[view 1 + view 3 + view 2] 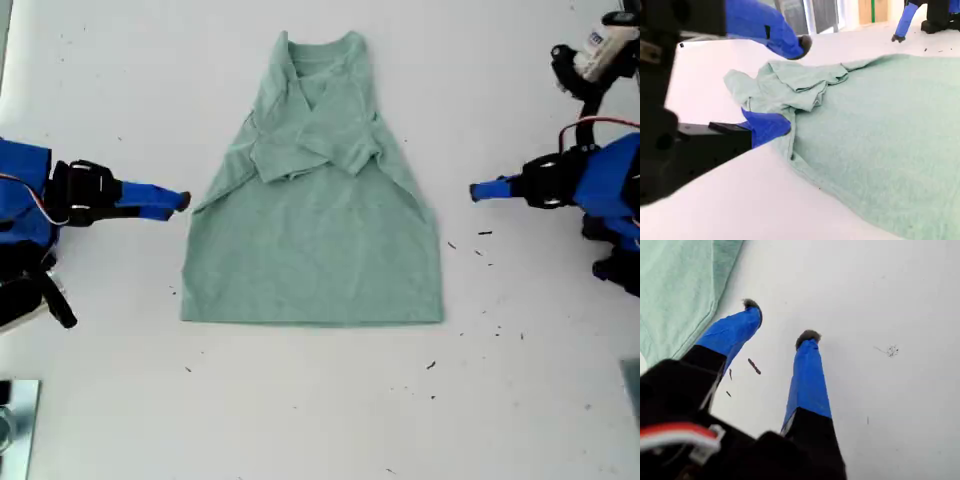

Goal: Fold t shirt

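The t shirt [312, 225] lies flat mid-table, both sleeves already folded in. The first gripper [780, 320] and second gripper [786, 84] flank it, spread wide and empty. The next step is probably grasping the hem.

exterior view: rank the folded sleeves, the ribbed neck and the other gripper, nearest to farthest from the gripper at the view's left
From my second gripper, at the exterior view's left edge of the t shirt:
1. Folded sleeves, crossed over the chest, up and toward the view's right.
2. Ribbed neck, at the top end of the cloth.
3. My first gripper, beyond the cloth at the view's right.
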### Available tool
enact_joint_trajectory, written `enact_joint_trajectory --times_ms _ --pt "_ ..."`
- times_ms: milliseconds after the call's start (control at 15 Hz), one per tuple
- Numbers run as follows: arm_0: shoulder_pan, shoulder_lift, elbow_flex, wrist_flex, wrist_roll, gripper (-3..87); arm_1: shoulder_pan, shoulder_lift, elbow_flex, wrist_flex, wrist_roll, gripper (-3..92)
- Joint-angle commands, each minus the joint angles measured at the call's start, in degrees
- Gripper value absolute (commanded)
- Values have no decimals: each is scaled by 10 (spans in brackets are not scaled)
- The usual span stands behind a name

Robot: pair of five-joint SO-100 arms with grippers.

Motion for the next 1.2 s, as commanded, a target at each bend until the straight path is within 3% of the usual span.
enact_joint_trajectory --times_ms 0,67,267,333,467,533,667,800,933,1133 --pt "2 4 7 -1 4 234 -15 4 31 2 23 170" --pt "4 4 6 0 8 177 -39 4 31 2 55 169" --pt "-6 4 4 -9 11 1 -83 4 31 2 355 169" --pt "3 4 3 -11 11 -2 -108 4 31 2 423 167" --pt "18 4 1 4 11 -2 -114 4 31 3 405 140" --pt "21 4 1 4 11 -2 -146 5 29 4 374 30" --pt "25 4 4 3 11 -2 -163 6 -4 -3 338 13" --pt "25 4 8 -2 11 -2 -231 -22 -97 -5 358 13" --pt "18 4 8 -2 23 -2 -290 -250 -273 -9 366 13" --pt "15 4 9 -4 33 -2 -356 -544 -599 62 360 7"
